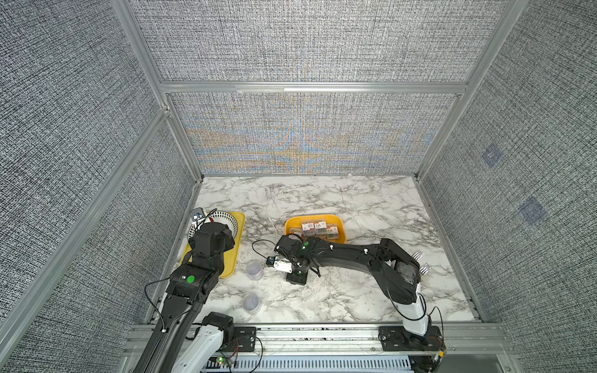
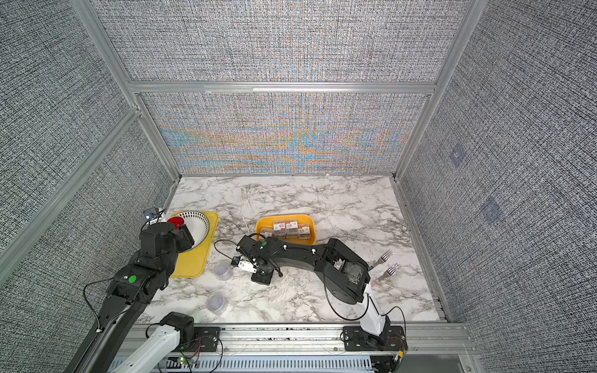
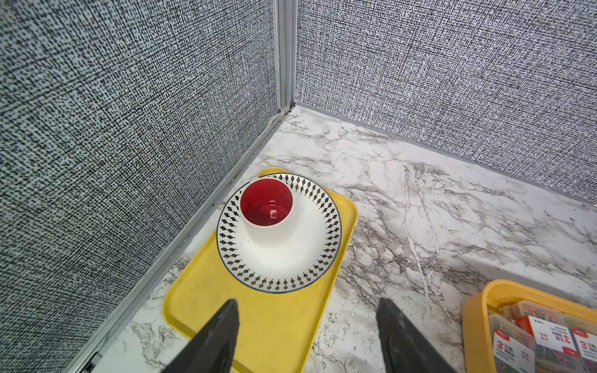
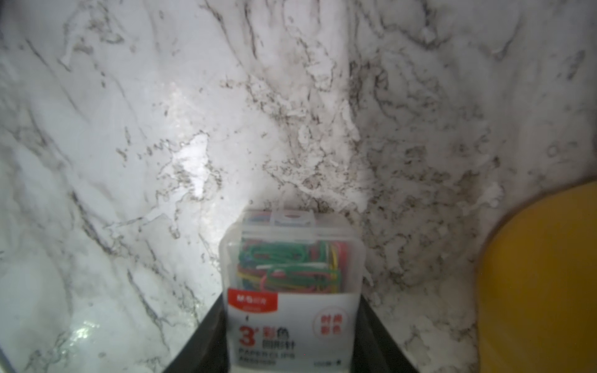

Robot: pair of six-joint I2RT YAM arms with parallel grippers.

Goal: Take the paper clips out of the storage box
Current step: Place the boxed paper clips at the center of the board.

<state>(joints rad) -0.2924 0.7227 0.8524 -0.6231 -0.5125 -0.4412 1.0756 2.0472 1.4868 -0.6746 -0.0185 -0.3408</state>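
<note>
Paper clips case [image 4: 290, 258] pinched by right gripper [image 4: 292, 298] over marble tabletop [image 4: 129, 129] (grey woven walls [image 1: 290, 48]), storage box [image 1: 291, 223] at its 1 o'clock; left gripper [image 3: 307, 302] spread.

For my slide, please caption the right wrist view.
Right pincer shut on a paper clip case, marble table behind.
</note>
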